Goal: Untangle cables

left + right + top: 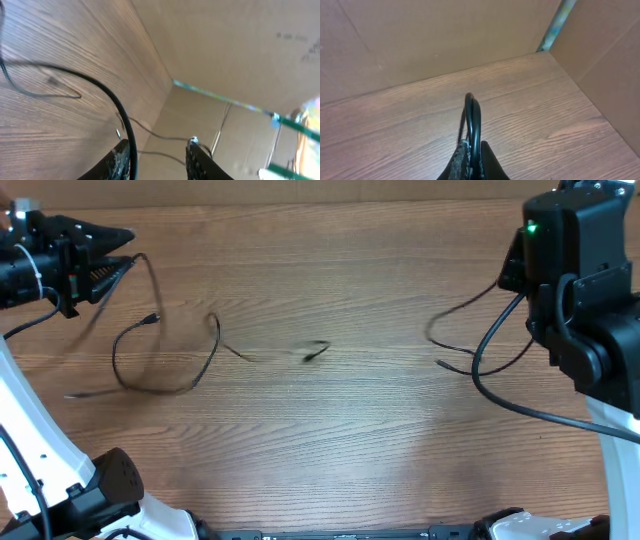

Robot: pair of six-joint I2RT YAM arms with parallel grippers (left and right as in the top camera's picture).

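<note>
1. Holding left gripper (159, 146) agape, far-left corner; cable strand (105, 92) grazing one finger (121, 159);
2. Clamping right gripper (473, 150) tight on a cable loop (470, 96), right edge;
3. Spotting loose cables (150, 320) left of centre; bare table (350, 440) around.

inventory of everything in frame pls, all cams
cables: at least two strands, exact count unclear; thin, black; one looped on the left running up to the left gripper, one on the right leading toward the right arm
small blurred piece: one, dark, mid-table; plug or cable end, cannot tell
table: one, brown wood grain
cardboard walls: brown, around the table
tape strip: one, greenish, at the wall corner
thick wire: one, black, from the right arm over the table's right side
left gripper: black, far left, fingers apart, cable against one finger
right gripper: black, closed on a loop of the cables
</note>
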